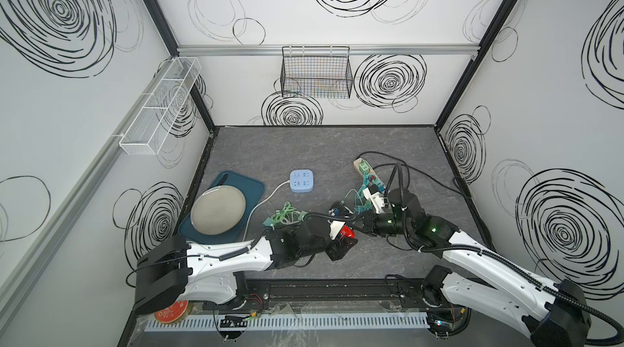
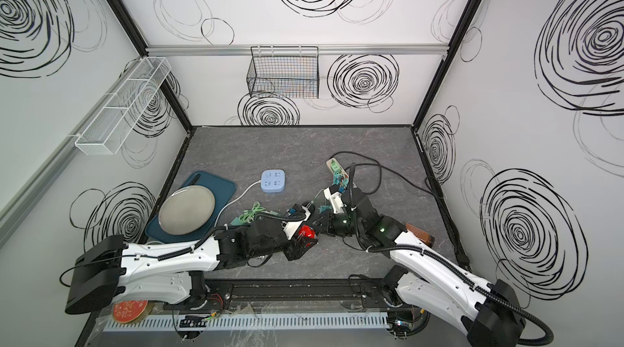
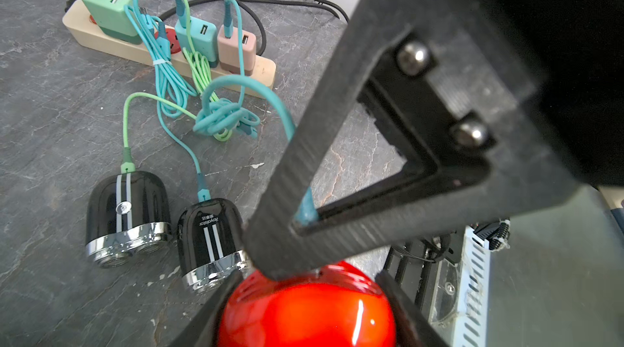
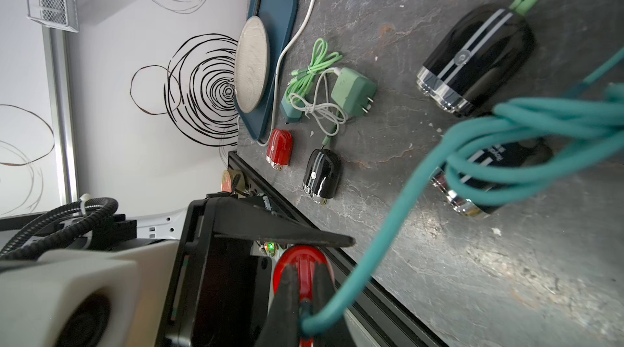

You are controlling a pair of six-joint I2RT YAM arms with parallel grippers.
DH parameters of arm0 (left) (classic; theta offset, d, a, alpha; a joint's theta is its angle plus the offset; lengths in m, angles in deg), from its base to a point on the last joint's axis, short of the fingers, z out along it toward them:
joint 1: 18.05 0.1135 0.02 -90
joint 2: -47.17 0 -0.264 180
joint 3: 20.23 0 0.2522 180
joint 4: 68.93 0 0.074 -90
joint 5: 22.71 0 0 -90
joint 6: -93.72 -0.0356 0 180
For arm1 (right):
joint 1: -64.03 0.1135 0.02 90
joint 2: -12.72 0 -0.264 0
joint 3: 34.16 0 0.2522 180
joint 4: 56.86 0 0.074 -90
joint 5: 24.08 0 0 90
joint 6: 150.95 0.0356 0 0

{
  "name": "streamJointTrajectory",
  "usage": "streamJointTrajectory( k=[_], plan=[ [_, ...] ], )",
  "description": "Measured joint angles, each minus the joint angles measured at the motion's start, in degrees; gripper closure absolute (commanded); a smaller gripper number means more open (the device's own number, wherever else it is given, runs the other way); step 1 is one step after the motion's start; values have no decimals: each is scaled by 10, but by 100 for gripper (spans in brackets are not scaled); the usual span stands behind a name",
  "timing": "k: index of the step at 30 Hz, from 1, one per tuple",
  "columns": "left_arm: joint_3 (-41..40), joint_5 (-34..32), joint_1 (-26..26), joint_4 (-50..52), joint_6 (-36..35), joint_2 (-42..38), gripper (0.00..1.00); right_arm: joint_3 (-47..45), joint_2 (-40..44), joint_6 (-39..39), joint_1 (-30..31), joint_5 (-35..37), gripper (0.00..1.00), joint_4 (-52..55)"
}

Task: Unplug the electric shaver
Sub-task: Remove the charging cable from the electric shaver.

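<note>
Five shavers in all: three black shavers (image 4: 321,176), a loose red shaver (image 4: 278,149) and the held red shaver (image 3: 305,308). There are two strips: the beige power strip (image 3: 101,39), carrying three chargers (image 3: 108,14), and a blue power strip (image 1: 301,180). The held red shaver is glossy and rounded. The left gripper (image 3: 314,286) clamps its sides, in front of the beige power strip by the table's front edge. The right gripper (image 4: 304,294) pinches the teal cable (image 4: 388,227) at the shaver's end. Behind the beige power strip, open table (image 1: 304,146) runs to the back wall.

White lettering "Royalstar", with small Chinese characters beside it, stands on a black shaver (image 3: 209,237).
</note>
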Motion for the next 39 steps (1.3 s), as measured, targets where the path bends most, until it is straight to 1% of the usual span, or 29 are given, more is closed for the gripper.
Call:
streamJointTrajectory(
  k=[4, 8, 13, 18, 24, 28, 32, 39],
  plan=[
    [0, -1, -2, -10, 1, 4, 63, 4, 9, 1, 6, 23, 100, 14],
    [0, -7, -7, -23, 1, 10, 65, 2, 20, 11, 3, 23, 100, 16],
    [-1, -10, -10, -29, 2, 16, 67, -27, 31, 38, -24, -21, 100, -14],
    [-7, -7, -10, -53, 6, 14, 69, -34, 42, 49, -48, -54, 100, -22],
    [-19, 0, -8, -71, 12, 10, 70, -31, 43, 31, -56, -61, 100, -7],
    [-49, 5, -8, -9, 19, 0, 71, -18, 51, 16, -85, -3, 100, -12],
    [-64, 8, -8, 40, 23, 4, 71, -18, 54, 20, -91, 2, 100, -38],
    [-64, 7, -8, 50, 30, 3, 69, -18, 47, 5, -91, 16, 100, -29]
  ],
)
